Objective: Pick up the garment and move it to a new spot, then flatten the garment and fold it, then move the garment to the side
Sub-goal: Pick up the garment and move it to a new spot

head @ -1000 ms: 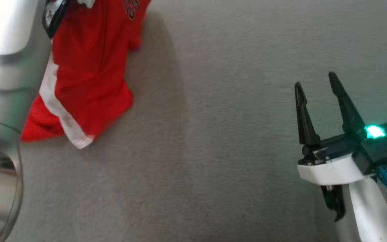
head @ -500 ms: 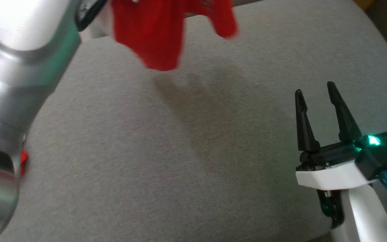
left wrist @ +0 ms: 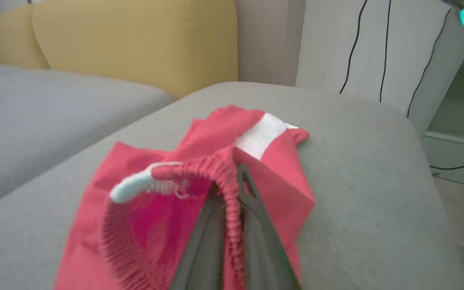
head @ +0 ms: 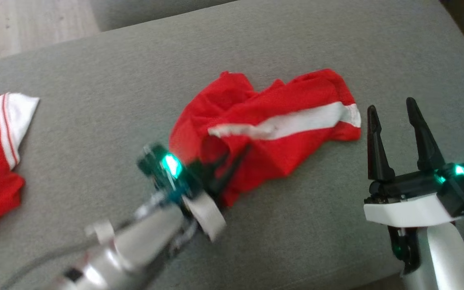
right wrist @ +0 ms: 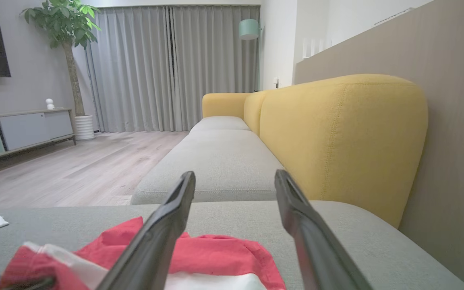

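Left wrist view: we see our left end effector (left wrist: 240,174) clamped on the red garment (left wrist: 281,162); in the head view, our right end effector (head: 391,104) is spread apart, garment just to its left.

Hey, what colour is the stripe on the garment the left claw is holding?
White stripe across the red garment; it shows best in the head view.

Red garment (right wrist: 216,251) (crumpled) on grey cushion (right wrist: 377,241)
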Robot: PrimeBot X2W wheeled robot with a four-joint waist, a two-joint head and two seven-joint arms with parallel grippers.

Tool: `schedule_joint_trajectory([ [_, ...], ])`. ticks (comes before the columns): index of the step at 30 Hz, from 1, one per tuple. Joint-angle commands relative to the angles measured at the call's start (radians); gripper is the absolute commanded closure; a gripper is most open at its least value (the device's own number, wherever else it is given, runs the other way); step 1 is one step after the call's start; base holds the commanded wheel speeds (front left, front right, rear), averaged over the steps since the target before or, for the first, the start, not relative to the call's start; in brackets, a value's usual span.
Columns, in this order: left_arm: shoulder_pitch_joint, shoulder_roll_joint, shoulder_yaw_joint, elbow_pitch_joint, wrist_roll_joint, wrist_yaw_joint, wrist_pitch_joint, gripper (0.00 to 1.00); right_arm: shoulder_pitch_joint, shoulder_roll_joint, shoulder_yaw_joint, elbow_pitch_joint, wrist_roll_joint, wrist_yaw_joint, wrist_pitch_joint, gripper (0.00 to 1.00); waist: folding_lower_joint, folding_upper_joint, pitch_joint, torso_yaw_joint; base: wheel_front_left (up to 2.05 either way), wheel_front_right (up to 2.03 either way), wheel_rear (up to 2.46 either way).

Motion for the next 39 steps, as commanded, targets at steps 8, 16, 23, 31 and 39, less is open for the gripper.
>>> schedule_joint_trajectory([
  [8, 0.227, -0.058, 0.183, -0.137, 0.146, 0.073, -0.012, 0.0, 0.058, 0.003, 0.001, 0.028, -0.045, 0.007, -0.001, 0.0, -0.0001, -0.0001, -0.103, 0.128, 0.0, 0.0, 0.0],
  [16, 0.508, -0.06, 0.417, -0.281, 0.161, 0.162, -0.012, 0.0, 0.154, 0.004, -0.012, 0.094, -0.033, 0.007, -0.001, 0.0, -0.0001, -0.0001, -0.234, 0.219, 0.0, 0.0, 0.0],
  [23, 0.744, -0.044, 0.668, -0.447, 0.253, 0.306, -0.012, 0.0, 0.221, 0.004, -0.006, 0.117, -0.005, 0.007, -0.001, 0.0, -0.0001, -0.0001, -0.312, 0.262, 0.0, 0.0, 0.0],
  [31, 0.925, -0.1, 0.823, -0.576, 0.311, 0.287, -0.012, 0.0, 0.282, 0.004, -0.003, 0.126, 0.002, 0.007, -0.001, 0.0, -0.0001, -0.0001, -0.357, 0.293, 0.0, 0.0, 0.0],
  [39, 0.951, -0.142, 0.888, -0.59, 0.384, 0.223, -0.012, 0.0, 0.287, 0.004, 0.015, 0.133, 0.006, 0.007, -0.001, 0.0, -0.0001, -0.0001, -0.357, 0.296, 0.0, 0.0, 0.0],
])
